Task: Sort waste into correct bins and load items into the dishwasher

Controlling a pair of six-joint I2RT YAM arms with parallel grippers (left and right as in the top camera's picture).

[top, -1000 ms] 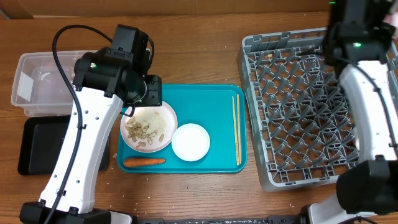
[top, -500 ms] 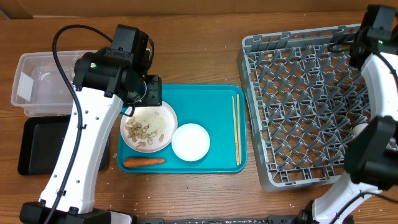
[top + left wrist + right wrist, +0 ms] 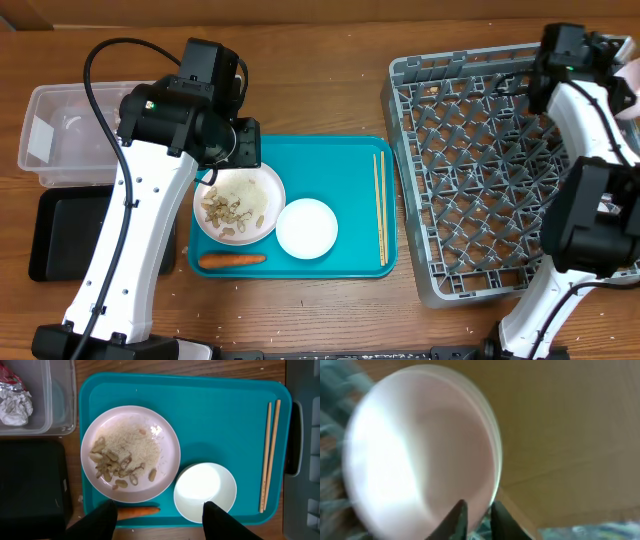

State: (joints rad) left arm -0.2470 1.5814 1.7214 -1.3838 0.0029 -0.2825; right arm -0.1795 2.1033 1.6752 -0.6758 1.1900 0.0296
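You have one plate (image 3: 131, 454) carrying a single heap of scraps (image 3: 120, 462). It sits on the teal tray (image 3: 220, 410) with one white bowl (image 3: 205, 492) touching its lower right edge. One carrot (image 3: 137, 509) lies just below the plate, and one pair of chopsticks (image 3: 270, 455) lies along the tray's right side. Left of the tray are one clear tub (image 3: 62, 395), holding two crumpled wrappers (image 3: 15, 402), and one black tray (image 3: 30, 485) below it. One grey rack (image 3: 480, 170) stands to the right.

Your left gripper (image 3: 160, 520) hangs over the teal tray with its jaws about half open. It grasps nothing and touches nothing.

Your right gripper (image 3: 476, 510) is up at the rack's far right corner. The rim of a second, pink bowl (image 3: 420, 445) sits in the narrow gap between its jaws. The view is too blurred for you to tell whether the jaws are clamped on that rim or loose around it.
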